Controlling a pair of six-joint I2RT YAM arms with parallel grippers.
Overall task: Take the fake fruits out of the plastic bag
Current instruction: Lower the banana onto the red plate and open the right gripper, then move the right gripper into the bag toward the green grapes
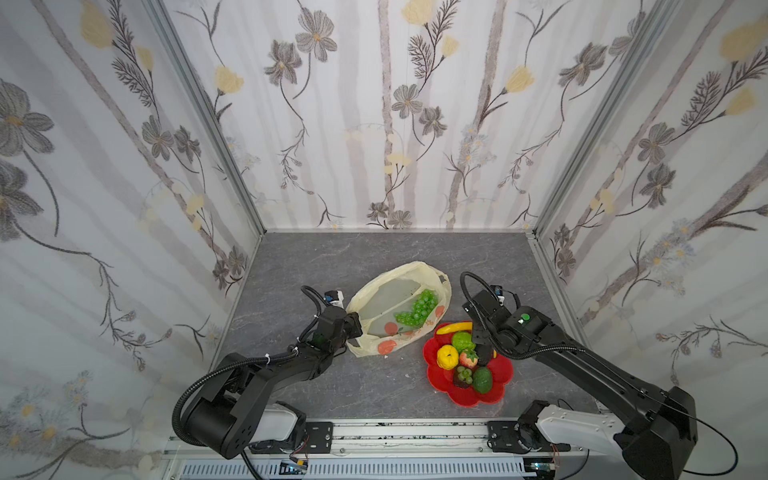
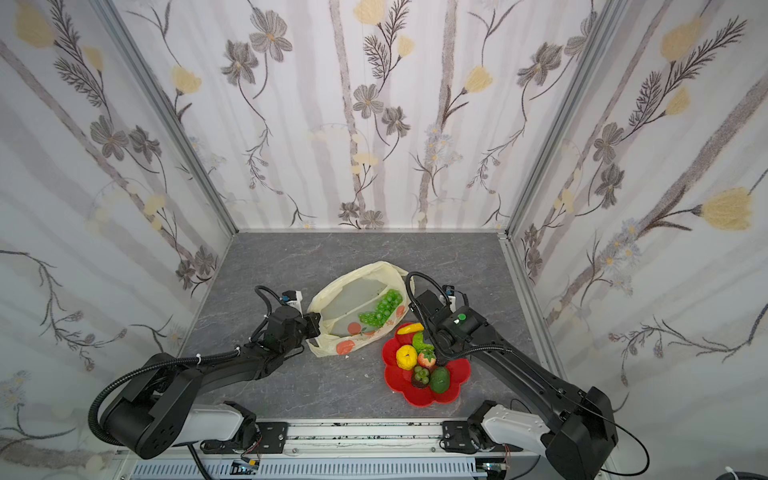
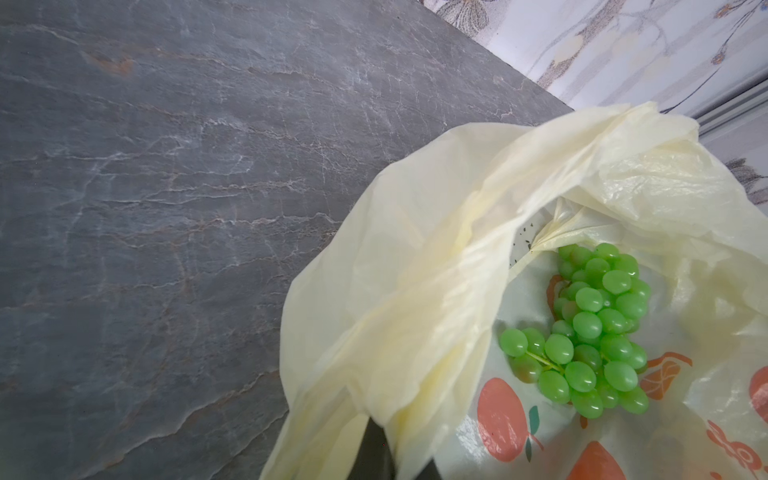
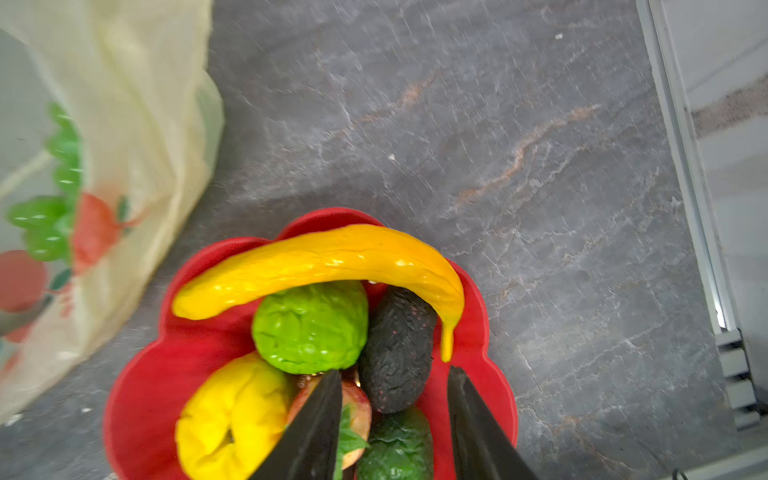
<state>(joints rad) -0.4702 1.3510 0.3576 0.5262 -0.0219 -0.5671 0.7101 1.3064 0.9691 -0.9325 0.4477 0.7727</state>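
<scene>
1. Right wrist view, nearest the rail (image 1: 395,432): the right gripper (image 4: 395,370) hangs over the red dish (image 4: 145,374) with its jaws parted, holding nothing. The blackish-brown fruit (image 4: 397,353) lies in the dish between the fingertips, with a sliver of gap on each side.
2. Packed in the same dish are the avocado (image 4: 399,451), strawberry (image 1: 468,358), lemon (image 4: 230,411) and bumpy lime-green fruit (image 4: 309,328). The banana (image 4: 324,257) curves along the far rim.
3. Just beyond the dish, in both top views, the plastic bag (image 1: 374,349) lies on the grey table (image 1: 332,257), its mouth spread wide.
4. The left gripper (image 1: 358,325) is clamped tight on the bag's left rim. In the left wrist view the film drapes over its dark fingers (image 3: 376,453).
5. Inside the bag, toward its right wall, lies the green grape bunch (image 3: 594,332).
6. Farthest back is bare table, then the flowered wall (image 1: 395,124).
</scene>
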